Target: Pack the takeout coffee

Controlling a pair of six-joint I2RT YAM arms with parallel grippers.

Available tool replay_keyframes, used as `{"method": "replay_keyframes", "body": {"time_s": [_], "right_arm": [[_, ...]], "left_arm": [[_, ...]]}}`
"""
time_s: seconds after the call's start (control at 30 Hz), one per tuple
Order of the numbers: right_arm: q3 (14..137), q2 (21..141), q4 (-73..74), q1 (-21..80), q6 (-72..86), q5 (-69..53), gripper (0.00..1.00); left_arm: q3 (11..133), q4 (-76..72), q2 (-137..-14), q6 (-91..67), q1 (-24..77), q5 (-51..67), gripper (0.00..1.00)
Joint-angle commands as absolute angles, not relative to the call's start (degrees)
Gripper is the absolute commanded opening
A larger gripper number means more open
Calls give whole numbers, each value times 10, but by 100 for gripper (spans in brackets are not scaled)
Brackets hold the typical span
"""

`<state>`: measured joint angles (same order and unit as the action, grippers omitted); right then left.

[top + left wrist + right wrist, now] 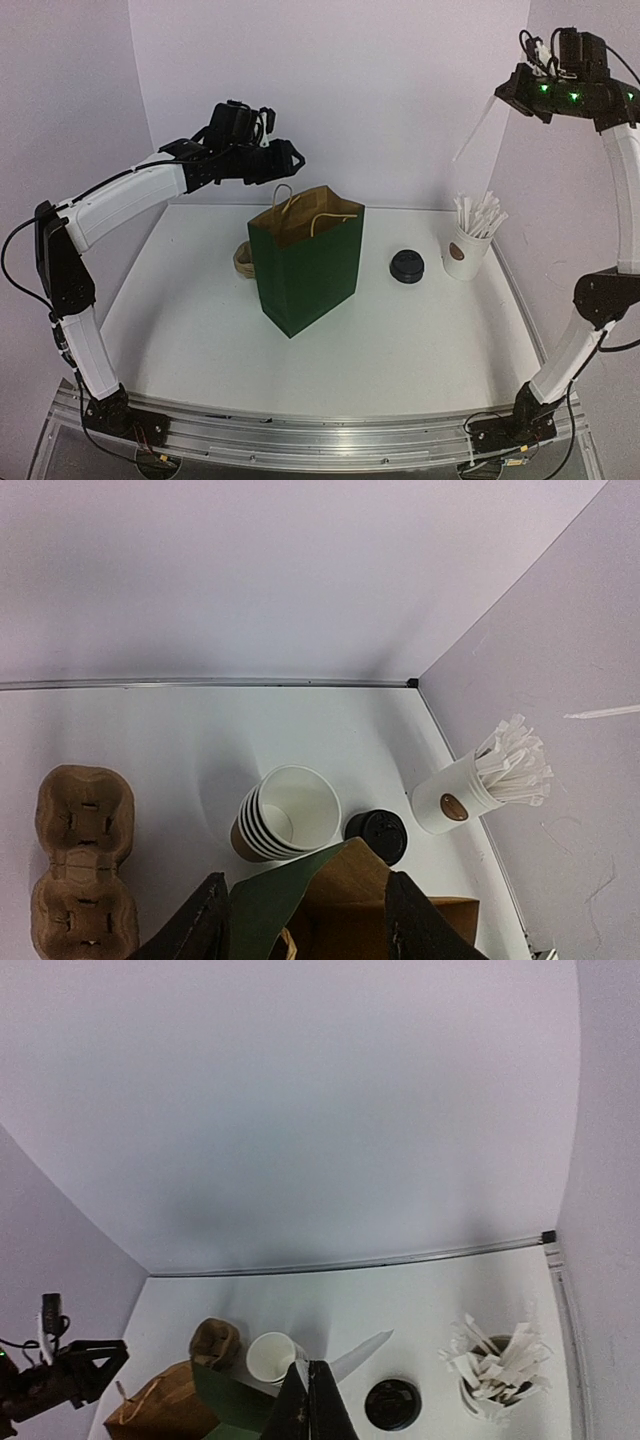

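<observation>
Pale lilac walls [330, 90], white tabletop [200, 330], aluminium rail [300, 440] along near edge

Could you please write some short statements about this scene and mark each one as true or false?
1. The bag stands upright and open. True.
2. The lid lies inside the bag. False: it sits on the table, between the bag and the white cup.
3. The left tool is open above the bag. True.
4. The white cup is empty. False: it holds wrapped sticks.
5. The right tool is shut on a stick. True.
</observation>
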<state>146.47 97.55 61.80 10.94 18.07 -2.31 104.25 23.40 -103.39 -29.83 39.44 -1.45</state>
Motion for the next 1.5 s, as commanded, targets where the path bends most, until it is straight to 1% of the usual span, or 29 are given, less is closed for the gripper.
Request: {"method": "replay_keyframes", "body": {"time_s": [0.0,0.2,0.47,0.6,0.8,1.13,1.47], "right_arm": [[1439,972,550,110,239,-160,0],[1404,976,476,141,294,-221,0],[1442,1035,457,219,298,-233,0],[1437,1061,450,247,307,-248,0],[1371,1067,450,284,279,-215,0],[1300,1077,451,317,266,-225,0],[1237,1088,459,372,212,-144,0]], "left_arm": [[1070,263,-999,-293,393,-71,51],[1040,265,-966,-315,390,-91,51],[1032,281,-941,-323,378,-107,51],[1036,305,-935,-340,364,-114,51],[1036,318,-924,-348,357,-123,50],[1016,306,-901,-351,357,-138,50],[1010,307,-903,-356,357,-121,50]]}}
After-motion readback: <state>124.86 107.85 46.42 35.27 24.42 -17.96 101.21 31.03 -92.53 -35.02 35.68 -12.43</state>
